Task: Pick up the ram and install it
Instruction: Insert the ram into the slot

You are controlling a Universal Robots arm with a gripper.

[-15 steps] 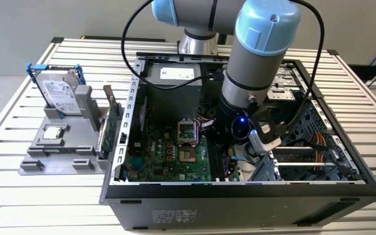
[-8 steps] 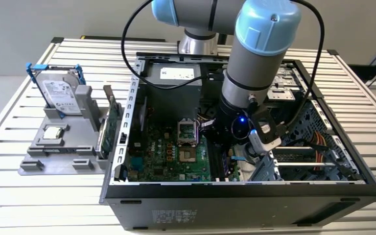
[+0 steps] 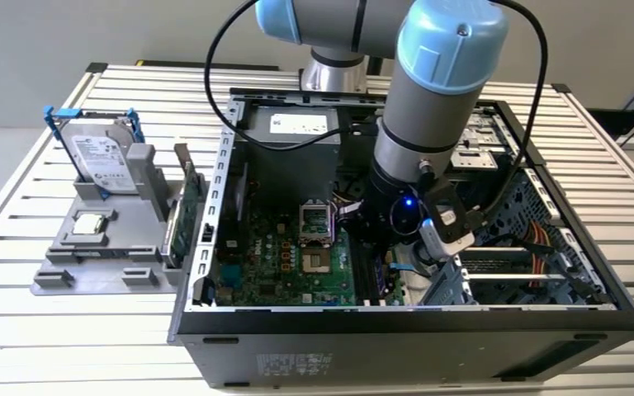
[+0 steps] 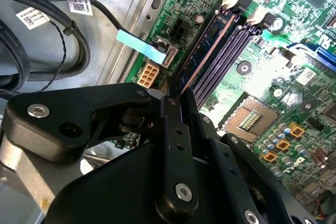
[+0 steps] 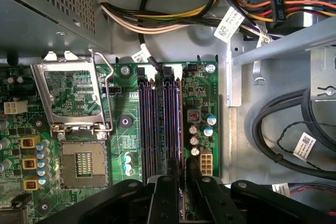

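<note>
- Exterior view: the arm [image 3: 428, 107] reaches down into the open computer case [image 3: 405, 330]. A separate green board [image 3: 188, 216] stands in the grey holder [image 3: 96, 264], well away from the hand. The hard drive [image 3: 105, 157] has a label, but its print is illegible.
- Second wrist view: the gripper [image 4: 176, 95] looks closed, pinching the ram [image 4: 207, 51]. The ram shows edge-on and runs out ahead of the fingertips along the outermost memory slot [image 4: 220, 35].
- Handling, by judgement: light, stiff, thin and fragile. It is best held by its long edges, near the middle.
- First wrist view: the ram's edge [image 5: 182, 129] lies straight ahead of the gripper [image 5: 182, 178]. The cable tags [image 5: 229, 24] are too small to read.
</note>
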